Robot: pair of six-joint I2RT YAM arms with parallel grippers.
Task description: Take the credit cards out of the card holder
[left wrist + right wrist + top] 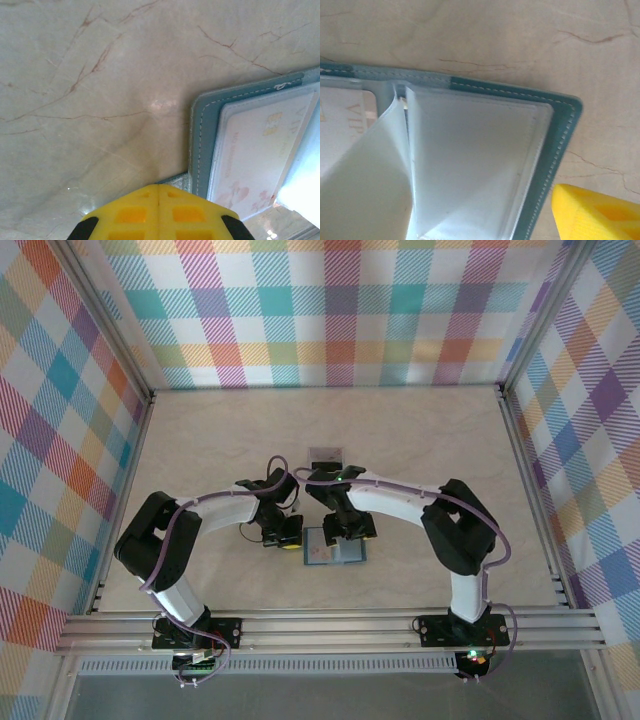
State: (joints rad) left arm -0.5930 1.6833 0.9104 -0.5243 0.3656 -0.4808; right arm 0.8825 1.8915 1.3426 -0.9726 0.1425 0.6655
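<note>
Card holder (336, 551) partly under R tool (349, 531)

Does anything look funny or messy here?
Yes: on the open card holder, one clear inner sleeve sticks up from the fold instead of lying flat. A loose white thread pokes from its stitched edge.

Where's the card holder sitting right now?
In the top view, the card holder lies open on the table, centre and toward the arm bases, with the left gripper at its left edge and the right gripper over its far edge.
</note>
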